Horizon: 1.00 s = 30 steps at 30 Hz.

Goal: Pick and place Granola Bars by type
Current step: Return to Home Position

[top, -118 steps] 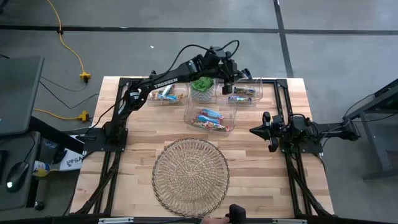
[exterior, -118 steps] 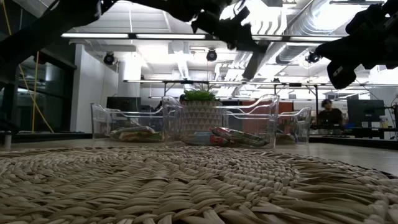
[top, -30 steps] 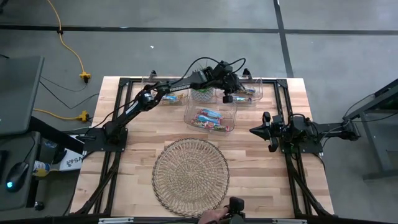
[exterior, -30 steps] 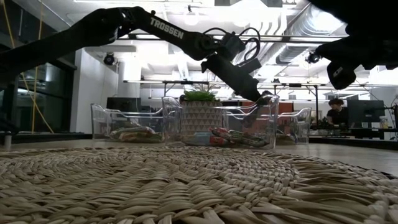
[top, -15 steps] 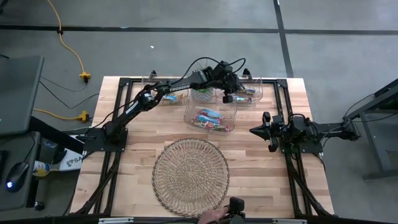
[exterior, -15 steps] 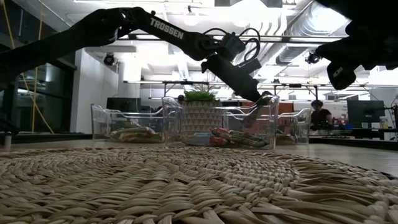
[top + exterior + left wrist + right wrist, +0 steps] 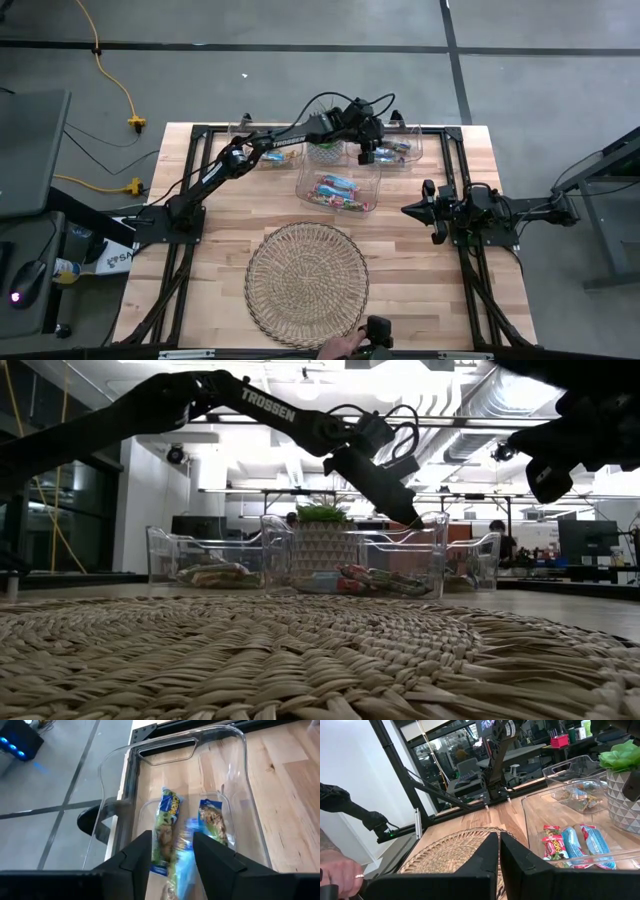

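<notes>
Where left hand (image 7: 172, 840) gapes — three granola bars (image 7: 212, 820), one bin (image 7: 215, 770).

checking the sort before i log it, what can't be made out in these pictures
Left wrist view: the blue bar past the open left gripper is blurred, print unreadable.
High view: bars in the top left bin are too small, partly under the left arm.
Right wrist view: the right gripper is shut; a person's hand is cut by the edge.
</notes>
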### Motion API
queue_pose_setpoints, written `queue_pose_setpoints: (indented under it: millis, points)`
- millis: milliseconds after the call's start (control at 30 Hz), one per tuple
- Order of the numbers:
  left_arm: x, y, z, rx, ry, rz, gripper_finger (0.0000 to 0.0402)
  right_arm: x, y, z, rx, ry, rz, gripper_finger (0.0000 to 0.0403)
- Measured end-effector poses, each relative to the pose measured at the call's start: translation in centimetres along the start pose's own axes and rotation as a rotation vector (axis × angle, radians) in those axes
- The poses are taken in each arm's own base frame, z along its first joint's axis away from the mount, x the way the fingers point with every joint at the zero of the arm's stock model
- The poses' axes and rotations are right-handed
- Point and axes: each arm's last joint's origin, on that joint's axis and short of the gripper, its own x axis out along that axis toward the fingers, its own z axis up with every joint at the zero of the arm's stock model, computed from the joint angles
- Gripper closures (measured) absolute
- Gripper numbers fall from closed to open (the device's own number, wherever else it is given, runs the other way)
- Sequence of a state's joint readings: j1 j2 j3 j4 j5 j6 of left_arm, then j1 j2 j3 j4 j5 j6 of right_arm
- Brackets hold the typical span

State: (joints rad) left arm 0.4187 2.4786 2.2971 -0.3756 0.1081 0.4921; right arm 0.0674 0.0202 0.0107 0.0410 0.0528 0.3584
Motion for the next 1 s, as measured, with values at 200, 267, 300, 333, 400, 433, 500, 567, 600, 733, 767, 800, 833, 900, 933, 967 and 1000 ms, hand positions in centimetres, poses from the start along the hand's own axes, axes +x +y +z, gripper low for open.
queue_pose_setpoints:
  millis: [200,267,300,333,400,433,500,567,600,733,767,800,833,900,933,967,1000]
  points:
    - [0.0,0.0,0.0,0.000,0.001,0.003,0.0255,0.0,0.0,0.0,0.000,0.000,0.000,0.0402]
    - [0.0,0.1,0.1,0.001,-0.004,0.011,0.0254,0.0,0.0,0.0,0.000,0.000,0.000,0.0402]
    - [0.0,0.1,0.1,0.001,-0.008,0.013,0.0254,0.0,0.0,0.0,0.000,-0.001,0.001,0.0402]
    - [0.0,0.1,0.1,0.001,-0.011,0.016,0.0254,0.0,0.0,0.0,0.000,0.000,0.000,0.0402]
    - [0.0,0.1,0.1,-0.003,-0.011,0.015,0.0254,0.0,0.0,0.0,0.000,0.000,0.000,0.0402]
    - [0.0,0.1,0.1,-0.010,-0.010,0.015,0.0254,0.0,0.0,0.0,0.000,0.000,0.000,0.0402]
    - [-0.1,0.2,0.3,-0.032,-0.008,0.014,0.0254,0.0,0.0,0.0,0.000,0.000,0.000,0.0402]
    - [-0.6,0.5,1.0,-0.052,-0.021,0.020,0.0254,0.0,0.0,0.0,0.000,0.000,0.000,0.0402]
    - [-0.9,0.7,1.5,-0.051,-0.037,0.027,0.0254,0.0,0.0,0.0,0.000,0.000,0.000,0.0402]
    - [-2.5,1.2,2.9,-0.073,-0.084,0.027,0.0254,0.0,0.0,0.0,0.000,0.000,0.000,0.0402]
    - [-3.1,1.4,3.5,-0.086,-0.115,0.036,0.0254,0.0,0.0,0.0,0.000,-0.001,0.000,0.0402]
    - [-3.8,1.6,4.0,-0.104,-0.127,0.029,0.0254,0.0,0.0,0.0,0.000,0.000,0.000,0.0402]
    - [-4.5,1.8,4.5,-0.120,-0.141,0.020,0.0254,0.0,0.0,0.0,0.000,-0.001,-0.001,0.0402]
    - [-6.1,2.4,5.5,-0.160,-0.185,0.009,0.0254,0.0,0.0,0.0,0.000,0.000,-0.001,0.0402]
    - [-6.6,2.5,5.9,-0.181,-0.204,-0.002,0.0254,0.0,0.0,0.0,0.000,0.000,-0.002,0.0402]
    - [-7.3,2.6,6.4,-0.195,-0.225,-0.014,0.0254,0.0,0.0,0.0,0.000,0.000,-0.002,0.0402]
    - [-8.0,2.7,6.8,-0.212,-0.235,-0.032,0.0254,0.0,0.0,0.0,0.000,0.000,-0.002,0.0402]
